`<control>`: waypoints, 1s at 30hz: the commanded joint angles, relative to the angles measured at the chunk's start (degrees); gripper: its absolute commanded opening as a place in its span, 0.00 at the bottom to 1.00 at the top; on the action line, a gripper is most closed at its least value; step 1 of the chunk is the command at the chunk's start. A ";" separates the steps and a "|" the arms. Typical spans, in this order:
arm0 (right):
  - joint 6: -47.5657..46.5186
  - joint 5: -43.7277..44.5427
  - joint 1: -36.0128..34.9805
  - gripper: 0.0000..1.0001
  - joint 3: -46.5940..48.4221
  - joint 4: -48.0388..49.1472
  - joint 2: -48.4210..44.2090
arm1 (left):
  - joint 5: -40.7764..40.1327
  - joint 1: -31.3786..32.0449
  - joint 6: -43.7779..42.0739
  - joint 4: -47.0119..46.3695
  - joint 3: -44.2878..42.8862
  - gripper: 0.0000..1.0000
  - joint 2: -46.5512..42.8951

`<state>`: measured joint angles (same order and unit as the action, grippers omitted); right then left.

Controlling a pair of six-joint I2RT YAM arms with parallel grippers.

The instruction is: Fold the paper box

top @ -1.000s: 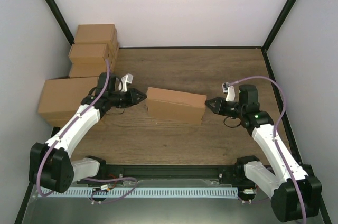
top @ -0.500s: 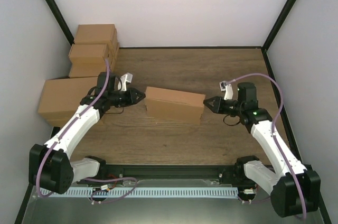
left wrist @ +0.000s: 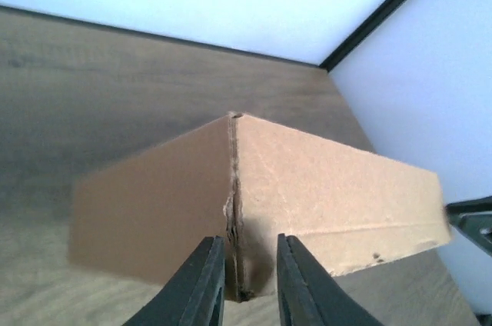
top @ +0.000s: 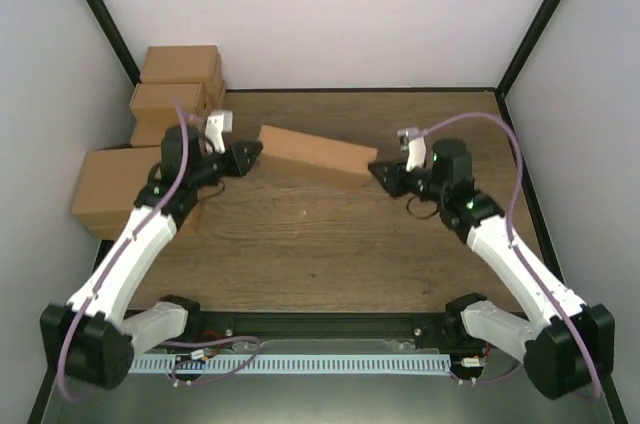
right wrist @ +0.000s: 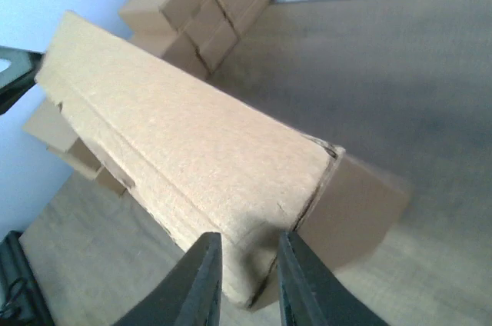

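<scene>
The paper box (top: 312, 152) is folded into a long closed brown carton and hangs tilted above the wooden table (top: 330, 254), spanning the gap between both arms. My left gripper (top: 250, 153) is shut on its left end; in the left wrist view the fingers (left wrist: 201, 284) pinch the box's (left wrist: 323, 187) corner seam, with the gripper (left wrist: 243, 284) centred on that edge. My right gripper (top: 378, 171) is shut on the right end; in the right wrist view the box (right wrist: 184, 141) has its near corner between that gripper's (right wrist: 247, 284) fingers (right wrist: 204, 280).
Three small brown cartons (top: 178, 94) are stacked at the back left corner, with a larger brown box (top: 118, 189) in front of them, beside the left arm. White walls and black frame posts (top: 535, 19) close in the table on three sides.
Both arms have swung toward the back, carrying the box up off the table and toward the back left. It now sits higher and more tilted.
</scene>
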<state>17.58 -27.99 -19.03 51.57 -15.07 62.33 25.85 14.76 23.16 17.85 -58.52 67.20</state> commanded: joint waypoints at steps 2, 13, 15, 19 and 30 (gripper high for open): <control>8.02 0.52 -5.69 0.36 -22.36 13.05 -6.08 | -1.71 6.04 7.06 -11.49 26.38 0.35 -11.52; 16.77 12.60 -6.03 0.98 -27.15 -1.76 -23.65 | -21.09 7.00 17.68 4.20 31.67 1.00 -41.10; 15.34 10.75 -6.04 0.98 -23.85 -3.41 -17.74 | -19.17 6.97 15.48 5.26 28.62 1.00 -33.64; 11.55 8.34 -5.95 0.98 -18.45 -4.44 -6.41 | -16.36 6.79 12.75 6.15 23.90 1.00 -21.55; 6.08 -6.19 3.13 0.97 -12.55 7.07 13.22 | -5.79 5.68 12.30 -5.37 26.09 0.98 -4.42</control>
<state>26.92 -27.94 -16.86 33.45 -13.08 70.08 15.64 21.12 36.03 18.57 -33.69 59.55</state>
